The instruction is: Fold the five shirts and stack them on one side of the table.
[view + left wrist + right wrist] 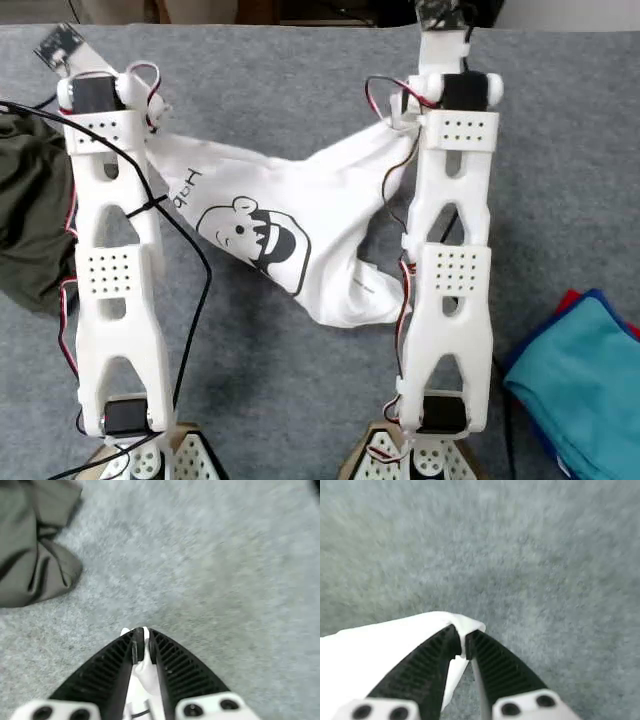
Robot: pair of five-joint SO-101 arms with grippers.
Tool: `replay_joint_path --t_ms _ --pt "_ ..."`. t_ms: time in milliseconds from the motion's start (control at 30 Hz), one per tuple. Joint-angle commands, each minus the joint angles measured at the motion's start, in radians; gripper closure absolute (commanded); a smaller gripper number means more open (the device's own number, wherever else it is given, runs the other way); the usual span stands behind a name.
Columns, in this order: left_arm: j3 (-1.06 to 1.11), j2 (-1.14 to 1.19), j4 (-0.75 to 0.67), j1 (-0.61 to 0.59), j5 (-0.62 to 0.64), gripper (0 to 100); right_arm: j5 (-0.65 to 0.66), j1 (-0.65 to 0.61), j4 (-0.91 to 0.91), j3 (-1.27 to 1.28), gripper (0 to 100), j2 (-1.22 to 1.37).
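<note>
The white shirt (270,235) lies spread between the two arms near the middle of the table (300,90). Its printed side is up; one corner is drawn toward 10 o'clock and another toward 1 o'clock, and the rest is gathered in a bunch toward 5 o'clock. The left gripper (141,642) is clenched on a very small tip of the white cloth; the right gripper (461,640) is grasping a folded corner of the same shirt, a little more of it. Further out, a dark olive shirt (30,210) sits crumpled at 9 o'clock, just beside the left arm; a teal shirt (585,380) rests at 4 o'clock on top of others, with a red edge showing under it.

We judge the main risk to be the left hold, since so little cloth is between the fingers that a firm pull could free it and the corner would drop. If the two arms pull unevenly, the bunch at 5 o'clock may twist and the fold would come out crooked. A black cable (190,250) crosses over the shirt and could catch the cloth.
</note>
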Motion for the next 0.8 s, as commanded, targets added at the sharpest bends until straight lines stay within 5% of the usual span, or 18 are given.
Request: replay_joint_path --t_ms 0,367,767 --pt "-0.052 -0.157 0.011 -0.003 0.003 98 0.006 -0.01 0.015 -0.067 99.3 -0.191" --pt "-0.046 -0.527 0.012 -0.002 -0.041 98 0.0 0.001 -0.005 -0.067 99.3 -0.645" --pt "-0.025 -0.984 0.012 -0.002 -0.141 98 0.005 -0.004 -0.232 -0.065 99.3 -1.056"
